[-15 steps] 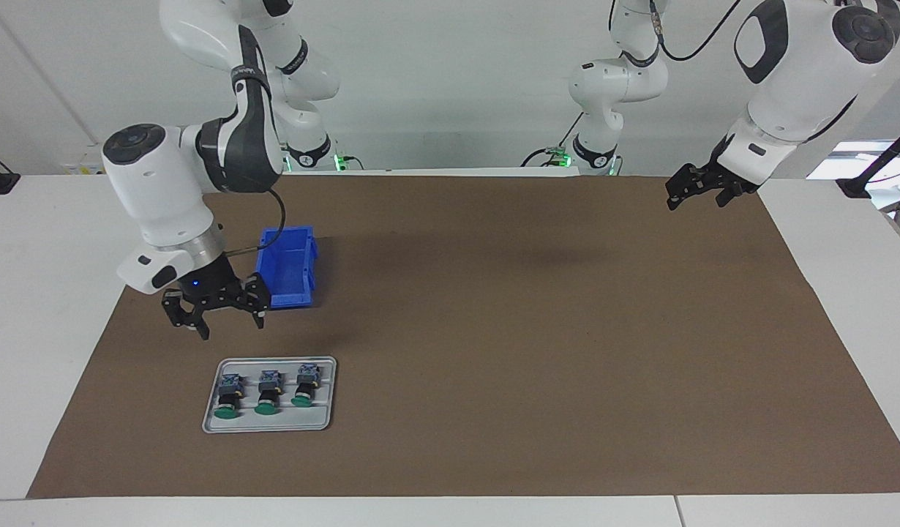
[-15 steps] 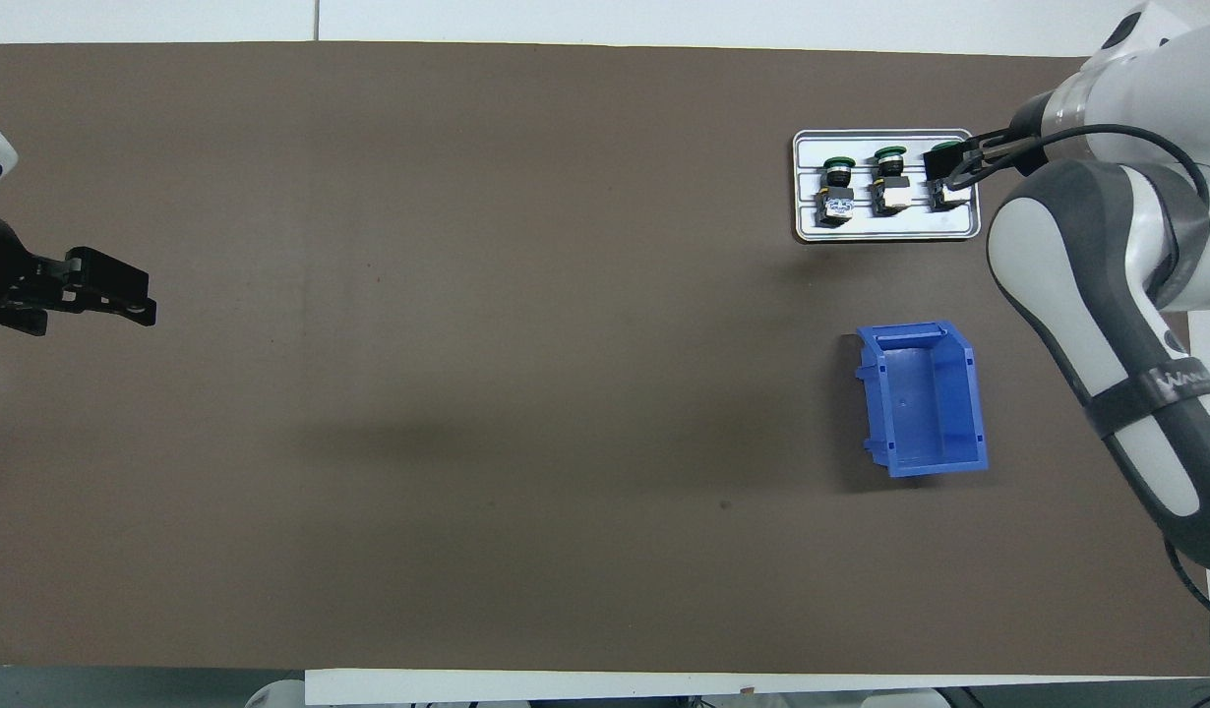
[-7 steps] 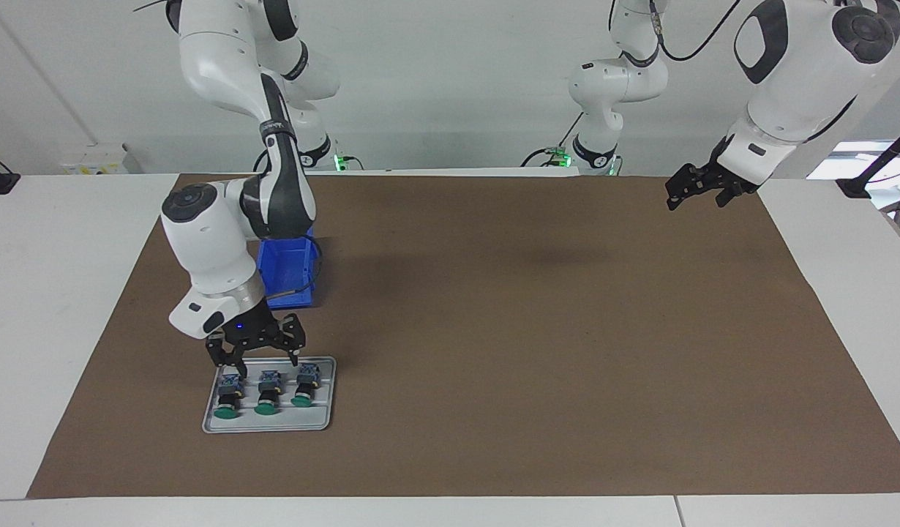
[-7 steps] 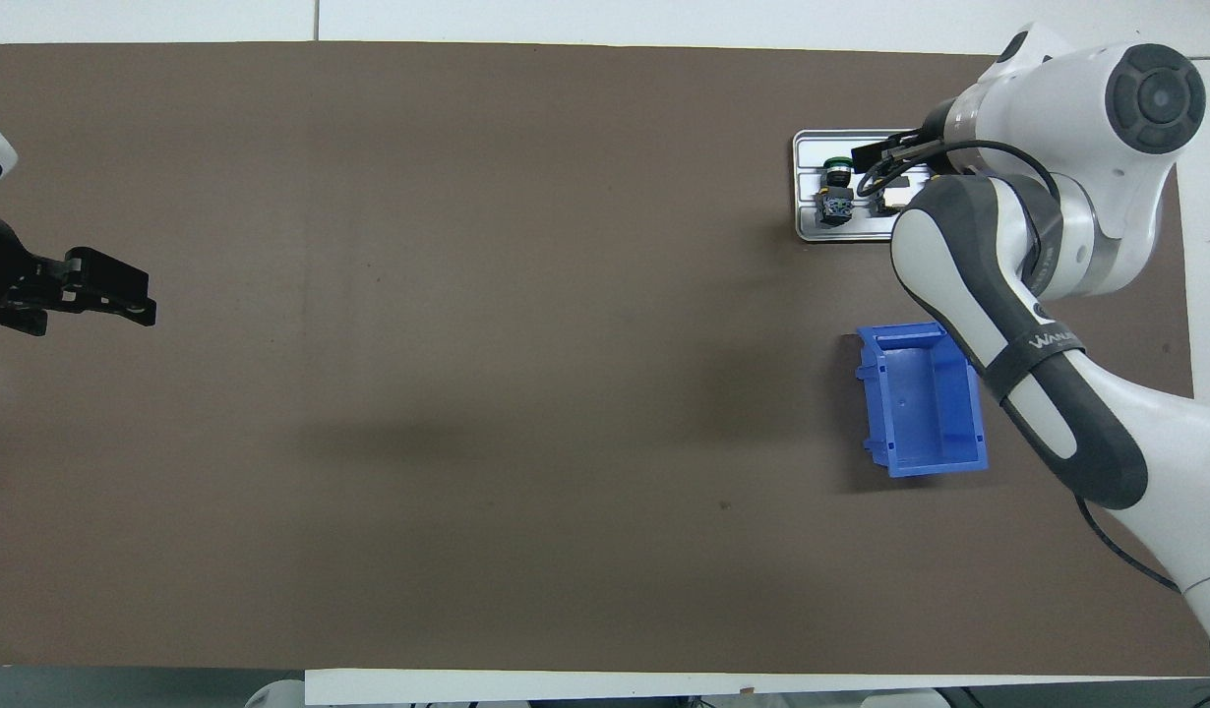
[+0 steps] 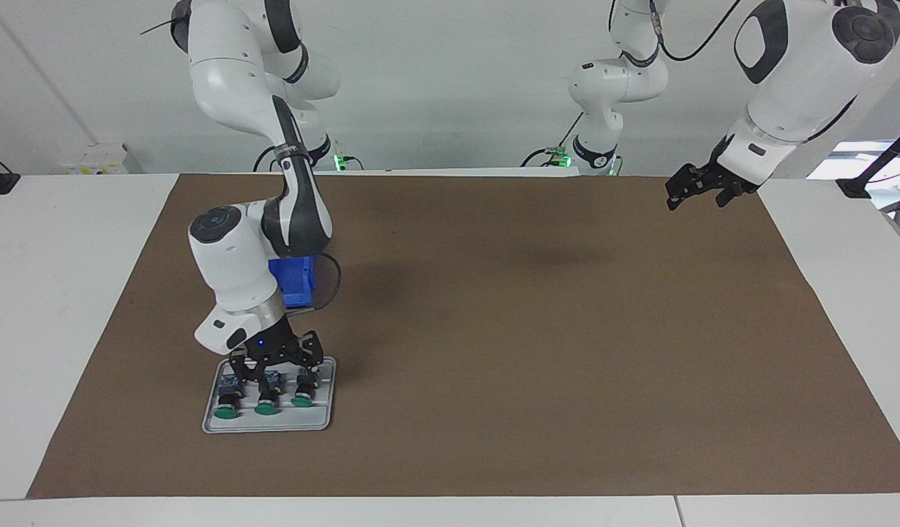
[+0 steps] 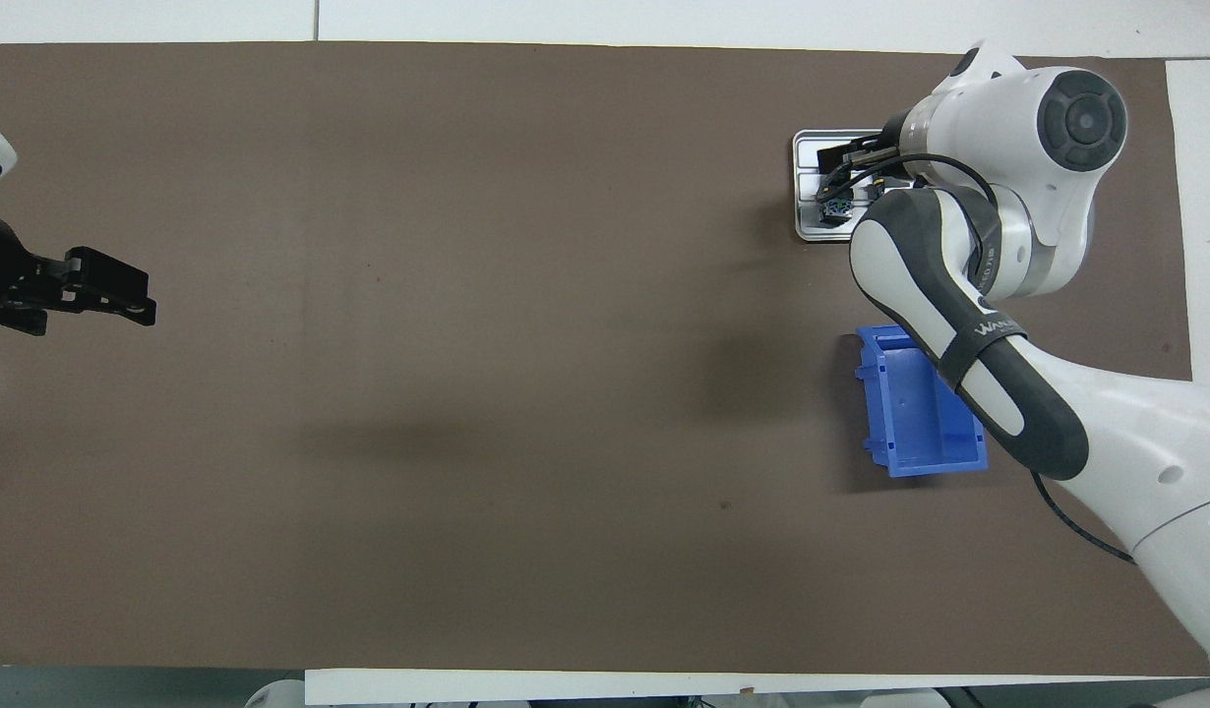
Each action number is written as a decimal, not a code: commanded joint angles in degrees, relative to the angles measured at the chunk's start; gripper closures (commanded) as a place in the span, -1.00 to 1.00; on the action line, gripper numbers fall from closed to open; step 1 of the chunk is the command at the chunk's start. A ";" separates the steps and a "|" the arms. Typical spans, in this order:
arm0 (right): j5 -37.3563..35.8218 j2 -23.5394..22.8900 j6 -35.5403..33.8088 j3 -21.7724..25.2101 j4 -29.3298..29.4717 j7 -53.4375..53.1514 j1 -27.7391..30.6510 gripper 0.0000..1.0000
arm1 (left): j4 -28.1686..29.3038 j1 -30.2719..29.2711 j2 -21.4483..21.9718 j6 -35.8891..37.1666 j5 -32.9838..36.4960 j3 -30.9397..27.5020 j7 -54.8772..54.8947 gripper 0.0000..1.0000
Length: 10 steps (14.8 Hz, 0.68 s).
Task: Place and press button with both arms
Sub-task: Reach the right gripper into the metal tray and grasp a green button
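Note:
Three green-capped buttons lie side by side on a small grey tray (image 5: 325, 410) toward the right arm's end of the table, caps pointing away from the robots. The middle button (image 5: 265, 401) sits between the outer two (image 5: 224, 407) (image 5: 301, 395). My right gripper (image 5: 276, 372) hangs low over their contact blocks, open, fingers spread across the row; whether it touches one I cannot tell. In the overhead view the right arm (image 6: 959, 275) covers most of the tray (image 6: 807, 232), leaving one button (image 6: 838, 206) showing. My left gripper (image 5: 695, 194) (image 6: 103, 297) waits open over the mat's other end, holding nothing.
A blue plastic bin (image 5: 298, 284) (image 6: 915, 423) stands on the brown mat (image 5: 538, 329), nearer to the robots than the tray and partly hidden by the right arm. White table surface borders the mat.
My right arm has moved from the tray's edge further in over the tray and come down towards the row of buttons. The left arm has not moved.

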<state>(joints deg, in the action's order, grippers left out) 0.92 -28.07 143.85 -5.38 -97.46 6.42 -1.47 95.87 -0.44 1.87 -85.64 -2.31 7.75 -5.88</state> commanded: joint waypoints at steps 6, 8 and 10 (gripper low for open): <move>-0.83 -2.43 -0.14 -0.15 0.43 -0.45 -1.95 -0.75 | 0.99 -0.61 0.59 -0.85 -0.51 0.07 0.61 -1.00; -1.26 -2.34 -0.76 -0.15 -0.10 0.86 -1.25 -0.75 | 0.99 -0.61 0.59 -0.85 -0.42 0.07 0.61 -1.00; -1.35 -2.25 -2.07 -0.07 -0.10 1.49 -0.90 -0.75 | 1.07 -0.61 0.59 -0.85 -0.42 0.07 0.61 -1.00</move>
<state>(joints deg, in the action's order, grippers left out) 0.47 -30.23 143.05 -5.16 -97.61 6.94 -3.23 95.87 -0.44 1.87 -85.64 -2.31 7.75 -5.88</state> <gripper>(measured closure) 0.123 0.000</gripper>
